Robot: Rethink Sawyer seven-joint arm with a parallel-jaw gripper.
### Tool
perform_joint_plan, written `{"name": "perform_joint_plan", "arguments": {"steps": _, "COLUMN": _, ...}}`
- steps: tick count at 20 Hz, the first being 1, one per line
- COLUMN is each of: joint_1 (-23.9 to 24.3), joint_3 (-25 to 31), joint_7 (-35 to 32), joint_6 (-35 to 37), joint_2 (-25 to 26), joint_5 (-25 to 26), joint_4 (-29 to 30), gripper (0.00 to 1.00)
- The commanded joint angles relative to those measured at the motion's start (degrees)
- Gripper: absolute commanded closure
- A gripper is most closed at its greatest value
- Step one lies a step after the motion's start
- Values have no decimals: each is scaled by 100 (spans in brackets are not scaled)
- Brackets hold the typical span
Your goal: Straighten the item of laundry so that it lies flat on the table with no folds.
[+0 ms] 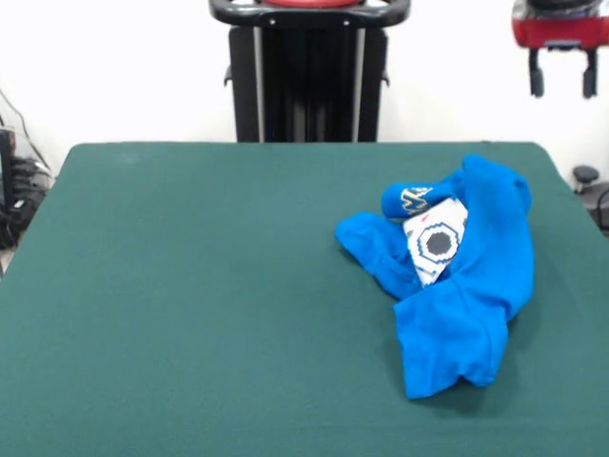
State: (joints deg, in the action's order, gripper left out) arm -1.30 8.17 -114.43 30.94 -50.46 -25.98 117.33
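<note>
Green felt table (190, 305): bare across its whole left and middle span; nothing lies there, so the landmark for everything else is the shirt on its right side.
Shirt position: the blue T-shirt (457, 286) sits on the right half of the table, its right edge close to the table's right border and its far lobe near the far edge.
Shirt state: crumpled into a heap, with a rolled lobe at the far side, a thick fold running to the left, and a longer flap hanging toward the near side.
Print: a white patch of the print (436, 240) peeks out near the shirt's middle, partly wrapped by blue folds; most of it is hidden.
Gripper (563, 74): raised high, up and to the right of the shirt, well apart from it, its two dark fingers spread with nothing between them.
Done so far: judging by the heap, nothing counts as flattened.
Left to do: nearly all of it, in my estimate: take hold of an edge, pull the folds out, spread the sleeves and hem until the print lies fully exposed.
</note>
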Motion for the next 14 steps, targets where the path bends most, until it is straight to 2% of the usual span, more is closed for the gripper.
{"name": "perform_joint_plan", "arguments": {"steps": 1, "joint_1": -468, "joint_3": -969, "joint_7": -2236, "joint_6": 888, "joint_2": 116, "joint_5": 329, "joint_4": -1711, "gripper": 0}}
{"name": "perform_joint_plan", "arguments": {"steps": 7, "joint_1": -1027, "joint_3": -2186, "joint_7": -2485, "joint_6": 684, "joint_2": 1036, "joint_5": 877, "joint_4": -2995, "gripper": 0}}
{"name": "perform_joint_plan", "arguments": {"steps": 9, "joint_1": -1041, "joint_3": -2421, "joint_7": -2426, "joint_6": 472, "joint_2": 1436, "joint_5": 973, "joint_4": -3357, "gripper": 0}}
{"name": "perform_joint_plan", "arguments": {"steps": 14, "joint_1": -757, "joint_3": -2527, "joint_7": -2122, "joint_6": 264, "joint_2": 2229, "joint_5": 1126, "joint_4": -4075, "gripper": 0}}
